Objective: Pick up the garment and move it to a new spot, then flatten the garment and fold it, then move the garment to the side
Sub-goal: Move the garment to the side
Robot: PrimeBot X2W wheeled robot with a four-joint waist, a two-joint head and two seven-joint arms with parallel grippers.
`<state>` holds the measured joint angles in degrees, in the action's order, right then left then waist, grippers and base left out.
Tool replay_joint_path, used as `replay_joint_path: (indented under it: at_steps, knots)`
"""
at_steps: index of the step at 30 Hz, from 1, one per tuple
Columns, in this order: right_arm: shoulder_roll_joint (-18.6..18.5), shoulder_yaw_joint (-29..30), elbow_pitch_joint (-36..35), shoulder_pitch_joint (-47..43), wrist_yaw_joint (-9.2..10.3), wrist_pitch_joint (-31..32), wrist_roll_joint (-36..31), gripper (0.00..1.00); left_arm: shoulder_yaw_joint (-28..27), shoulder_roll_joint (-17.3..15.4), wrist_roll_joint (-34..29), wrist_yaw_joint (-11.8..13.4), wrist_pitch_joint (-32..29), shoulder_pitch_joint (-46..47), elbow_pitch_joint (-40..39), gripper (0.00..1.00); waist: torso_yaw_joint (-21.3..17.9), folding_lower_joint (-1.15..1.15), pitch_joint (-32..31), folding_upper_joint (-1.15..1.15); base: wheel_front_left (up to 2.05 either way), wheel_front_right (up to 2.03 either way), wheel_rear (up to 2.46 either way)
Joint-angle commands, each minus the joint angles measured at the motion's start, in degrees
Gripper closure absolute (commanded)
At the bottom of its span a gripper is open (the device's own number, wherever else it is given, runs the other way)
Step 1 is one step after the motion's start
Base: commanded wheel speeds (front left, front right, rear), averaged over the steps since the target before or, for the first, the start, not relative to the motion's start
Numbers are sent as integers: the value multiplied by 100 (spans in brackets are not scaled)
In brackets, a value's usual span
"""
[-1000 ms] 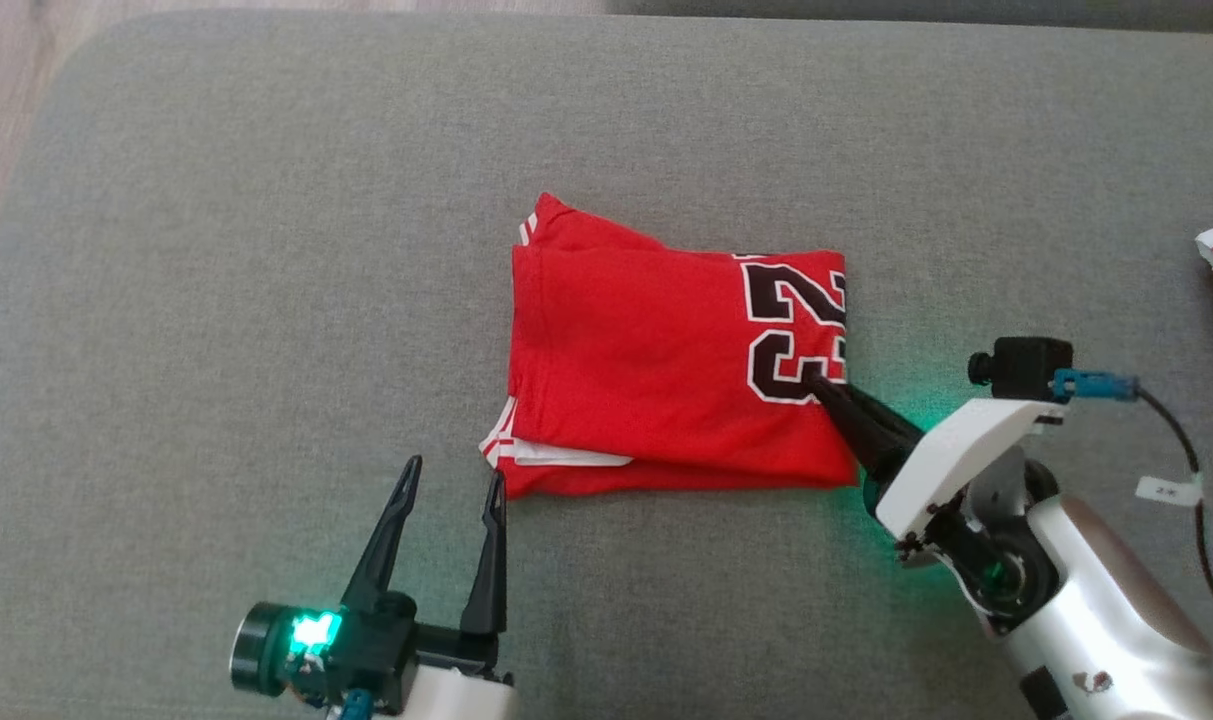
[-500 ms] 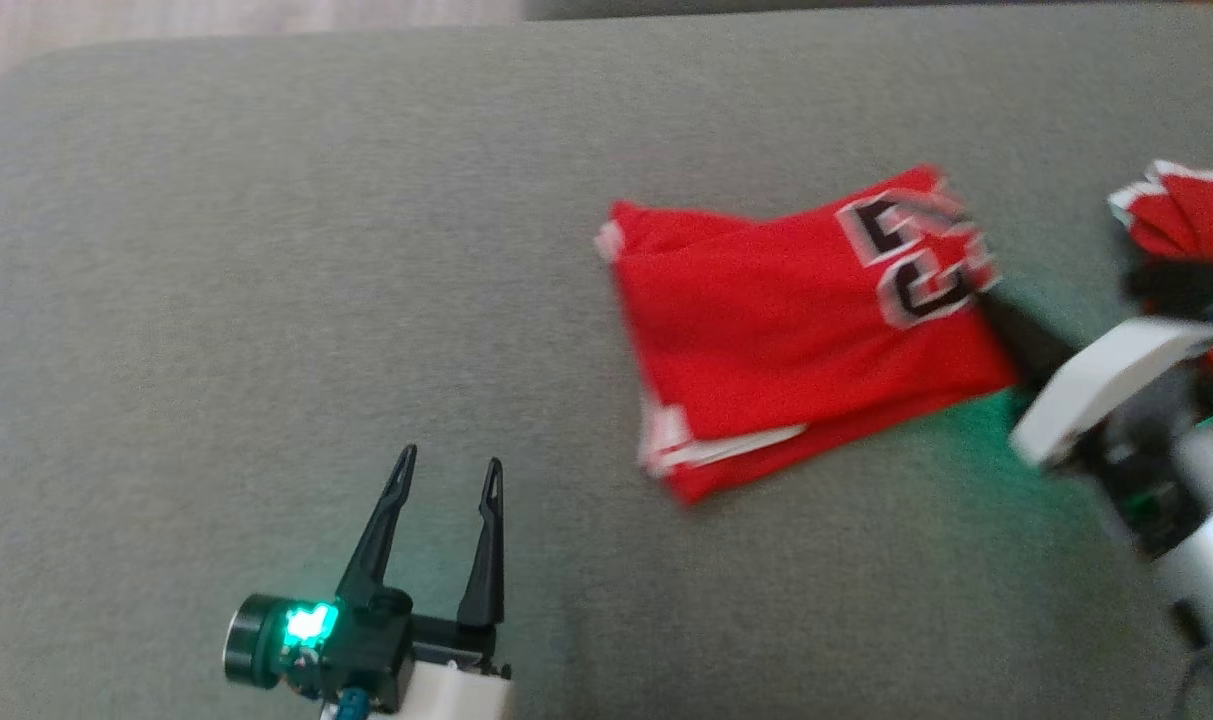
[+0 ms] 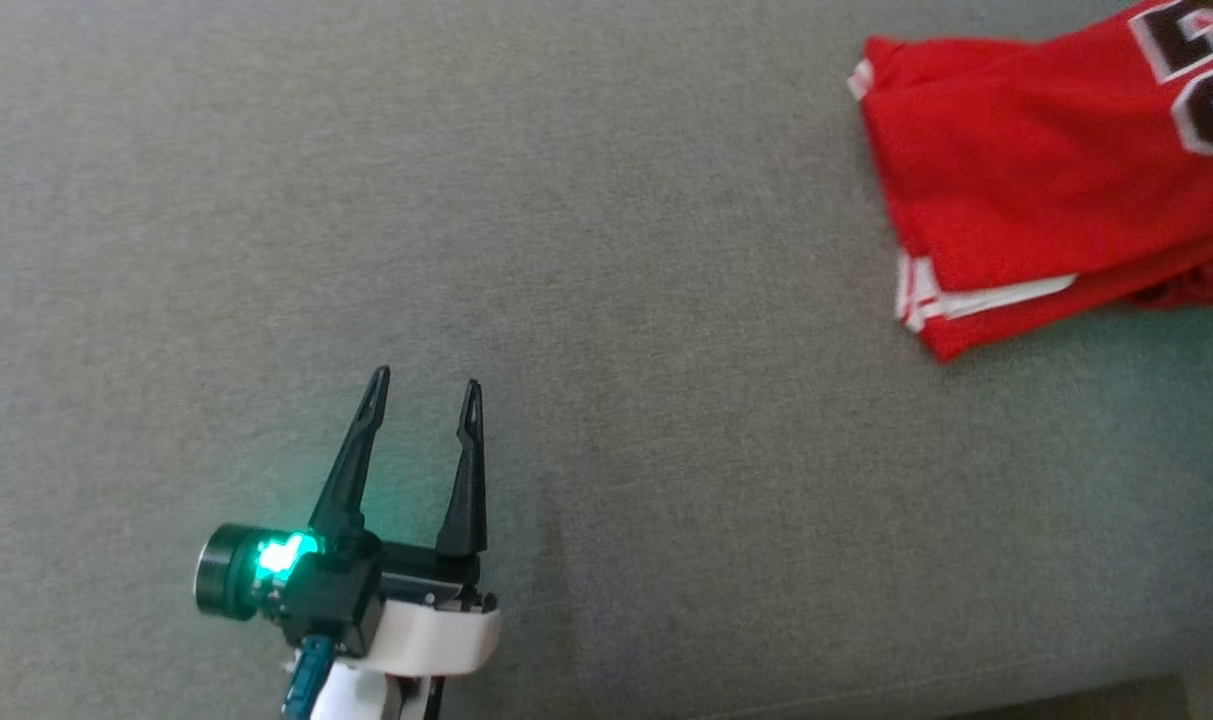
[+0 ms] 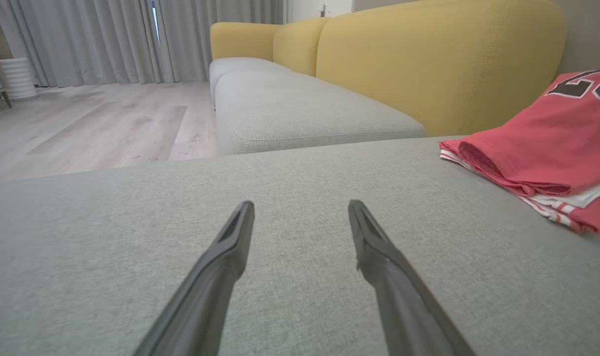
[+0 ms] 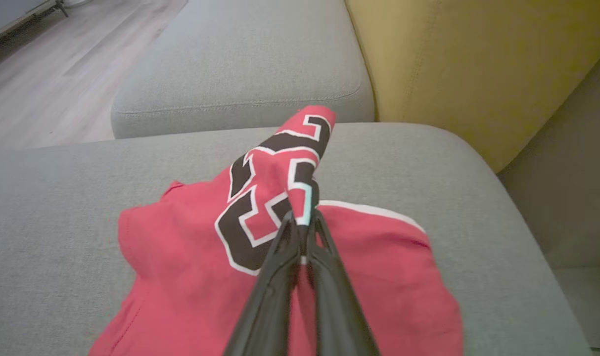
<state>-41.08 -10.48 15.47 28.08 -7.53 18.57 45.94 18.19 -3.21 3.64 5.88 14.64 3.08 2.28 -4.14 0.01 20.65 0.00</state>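
Two garments (image 3: 1026, 170) on your scene: a folded red jersey with black numerals, lying at the far right of the grey seat cushion (image 3: 586, 220), and another red garment beside it. Your right end effector (image 5: 303, 217) has its two fingers pinched together on the numbered edge, and that corner is raised off the cushion. Your left end effector (image 3: 427, 380) sits near left, its two fingers spread apart and holding nothing, well apart from the garments. One yellow backrest (image 4: 428, 59) stands beyond.
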Motion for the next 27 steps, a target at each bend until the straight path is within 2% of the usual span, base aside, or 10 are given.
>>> replay_joint_path:
  at_steps: [1, 7, 8, 9, 13, 14, 18, 27]
  knots:
    - [-363, 247, -274, 83, 4, 80, -55, 100, -223, 22, 21, -30, 36, 150, -199, 0, -132, -1, 153, 0, 0, 0, 0]
    - [-487, 1030, -534, -76, 4, 428, -369, 100, -235, 24, 18, -147, 36, 269, -155, 0, -154, -1, 223, 0, 0, 0, 0]
    - [-453, 1150, -558, -123, 4, 481, -470, 65, -236, 24, 27, -163, 36, 290, -145, 0, -139, -1, 214, 0, 0, 0, 0]
    - [-395, 1255, -585, -180, 4, 519, -587, 0, -237, 25, 41, -177, 36, 305, -135, 0, -122, -1, 193, 0, 0, 0, 0]
    - [42, 1479, -715, -499, 4, 606, -1136, 0, -245, 28, 139, -168, 36, 278, -50, 0, -65, -1, -6, 0, 0, 0, 0]
    - [42, 1479, -715, -499, 4, 606, -1136, 0, -245, 28, 139, -168, 36, 278, -50, 0, -65, -1, -6, 0, 0, 0, 0]
    - [690, 1479, -883, -905, 4, 467, -1534, 0, -163, 31, 191, -190, 36, 200, 23, 0, 20, -1, -334, 0, 0, 0, 0]
    - [2072, 893, -964, -1957, 4, -832, -1902, 0, -101, 33, 344, -160, 36, -199, 124, 0, 332, -1, -1274, 0, 0, 0, 0]
